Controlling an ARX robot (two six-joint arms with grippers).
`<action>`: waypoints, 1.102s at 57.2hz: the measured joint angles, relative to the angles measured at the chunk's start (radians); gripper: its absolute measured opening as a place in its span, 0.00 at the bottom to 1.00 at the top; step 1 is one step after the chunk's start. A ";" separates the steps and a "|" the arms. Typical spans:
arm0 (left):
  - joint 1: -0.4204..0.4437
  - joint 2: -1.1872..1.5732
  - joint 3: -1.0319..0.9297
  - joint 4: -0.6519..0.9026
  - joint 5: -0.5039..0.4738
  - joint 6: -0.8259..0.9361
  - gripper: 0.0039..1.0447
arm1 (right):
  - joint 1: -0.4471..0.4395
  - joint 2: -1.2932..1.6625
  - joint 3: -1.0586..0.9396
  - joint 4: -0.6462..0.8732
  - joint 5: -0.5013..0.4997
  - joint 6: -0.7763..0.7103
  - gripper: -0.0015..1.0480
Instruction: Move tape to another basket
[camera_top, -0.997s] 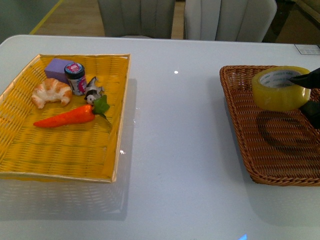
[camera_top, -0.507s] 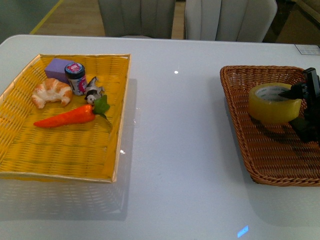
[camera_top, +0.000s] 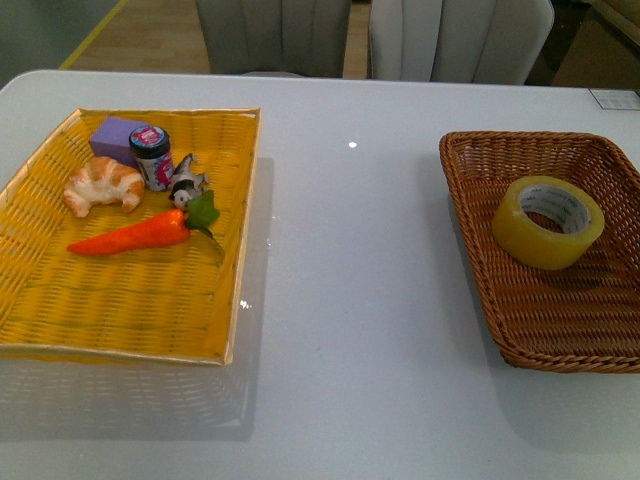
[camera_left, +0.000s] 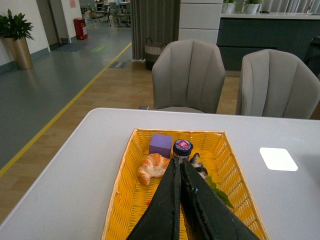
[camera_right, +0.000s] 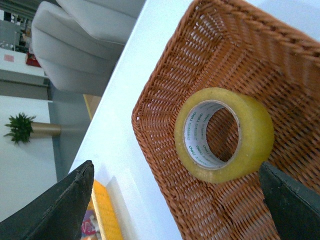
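- At the right of the front view, I see the tape (camera_top: 548, 221) lying flat inside the basket (camera_top: 480, 150), in its upper half, nothing touching it.
- Across a bare stretch of the white surface (camera_top: 350, 260), at the left, a yellow basket (camera_top: 130, 310) holds a croissant (camera_top: 102, 184), a purple block (camera_top: 117, 135), a small jar (camera_top: 152, 156), a carrot (camera_top: 140, 232) and a small figure (camera_top: 186, 186) I can't make out.
- The tape is a glossy translucent yellowish ring; its white core carries green print too small for me to read. The basket is brown woven wicker with low sloped sides.
- My right end effector (camera_right: 175, 210) is spread wide, one dark finger at each lower corner of its wrist view, holding nothing, with the tape between and beyond them.
- My left end effector (camera_left: 180, 167) has its fingers pressed together, empty, above the yellow basket.
- Two grey chairs (camera_top: 370, 35) stand behind the surface.
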 joint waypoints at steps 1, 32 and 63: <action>0.000 -0.032 0.000 -0.044 0.002 0.000 0.01 | -0.009 -0.073 -0.026 -0.035 0.001 -0.016 0.91; 0.001 -0.114 0.000 -0.113 0.002 0.001 0.01 | 0.109 -1.138 -0.413 -0.320 0.133 -0.877 0.11; 0.001 -0.115 0.000 -0.113 0.002 0.001 0.01 | 0.264 -1.379 -0.510 -0.458 0.282 -0.895 0.02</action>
